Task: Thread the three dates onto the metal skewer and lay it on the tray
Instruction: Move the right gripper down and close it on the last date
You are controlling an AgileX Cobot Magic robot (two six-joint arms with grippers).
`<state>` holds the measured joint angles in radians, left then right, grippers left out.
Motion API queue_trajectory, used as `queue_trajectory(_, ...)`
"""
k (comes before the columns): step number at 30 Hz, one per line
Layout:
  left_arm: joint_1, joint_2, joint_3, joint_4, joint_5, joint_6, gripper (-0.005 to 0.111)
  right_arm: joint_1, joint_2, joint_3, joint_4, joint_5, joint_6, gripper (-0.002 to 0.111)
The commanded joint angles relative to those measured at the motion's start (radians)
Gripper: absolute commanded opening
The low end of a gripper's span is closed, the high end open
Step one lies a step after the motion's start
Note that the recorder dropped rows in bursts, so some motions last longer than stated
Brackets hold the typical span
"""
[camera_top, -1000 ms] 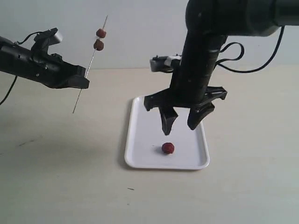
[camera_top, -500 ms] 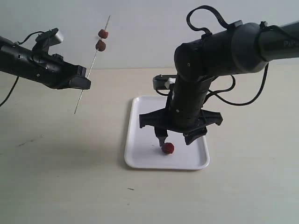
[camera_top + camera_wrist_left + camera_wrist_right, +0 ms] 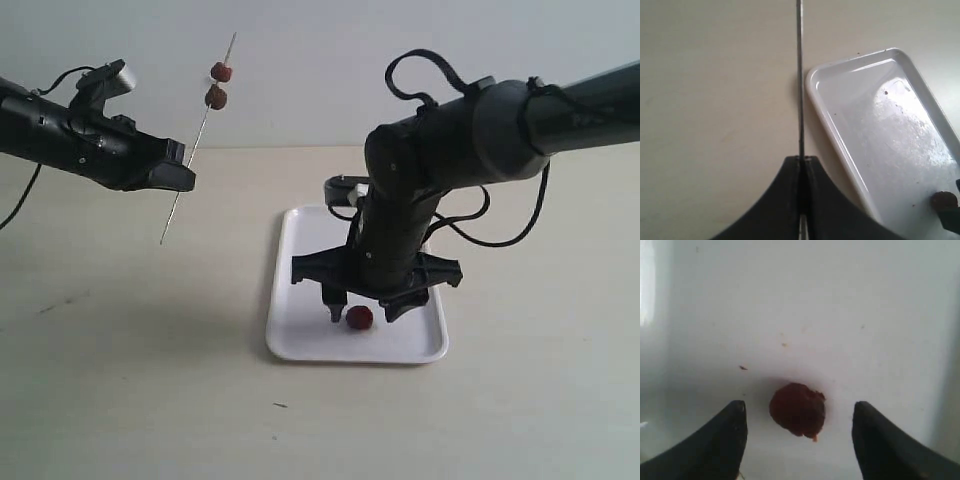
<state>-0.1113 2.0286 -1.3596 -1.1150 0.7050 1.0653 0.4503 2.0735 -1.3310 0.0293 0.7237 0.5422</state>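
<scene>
Exterior view: the left gripper (image 3: 184, 166) is pinching the metal skewer (image 3: 197, 140) in closed jaws and holding it tilted in the air, well to the left of the tray (image 3: 300, 240). Two dates are sitting on the skewer's upper part, the upper date (image 3: 221, 71) just above the lower date (image 3: 215, 96). The right gripper (image 3: 365, 312) is hanging low over the tray with its jaws spread wide, one on each side of the third date (image 3: 359, 317), which is lying on the tray near its front edge.

Left wrist view: the closed jaws are clamping the skewer (image 3: 799, 75). The tray (image 3: 840, 100) is lying beside it on the table (image 3: 715, 100), and the third date (image 3: 942, 200) is showing at the picture's edge.

Right wrist view: the third date (image 3: 798, 409) is resting on the tray (image 3: 790, 300) between the two fingers (image 3: 725, 440), clear of both.
</scene>
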Motion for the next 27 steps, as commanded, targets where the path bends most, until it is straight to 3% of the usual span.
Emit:
queue_trajectory(1, 0.001, -0.014, -0.005, -0.018, 0.007, -0.005, 0.0, 0.004, 0.035, -0.003, 0.02, -0.031, 0.005, 0.06)
queue_trajectory(13, 0.001, -0.014, -0.005, -0.022, 0.017, -0.005, 0.0, 0.004, 0.039, -0.003, 0.022, -0.03, 0.01, 0.059)
queue_trajectory(20, 0.001, -0.014, -0.005, -0.026, 0.029, -0.005, 0.0, 0.004, 0.039, -0.003, 0.02, -0.019, 0.035, 0.051)
queue_trajectory(22, 0.001, -0.014, -0.005, -0.026, 0.029, -0.005, 0.0, 0.004, 0.039, -0.003, 0.018, -0.016, 0.035, 0.047)
queue_trajectory(25, 0.001, -0.014, -0.005, -0.032, 0.029, -0.005, 0.0, 0.004, 0.039, -0.003, 0.018, -0.019, 0.035, 0.03)
queue_trajectory(27, 0.001, -0.014, -0.005, -0.032, 0.029, -0.005, 0.0, 0.004, 0.039, -0.003, 0.018, -0.021, 0.035, 0.028)
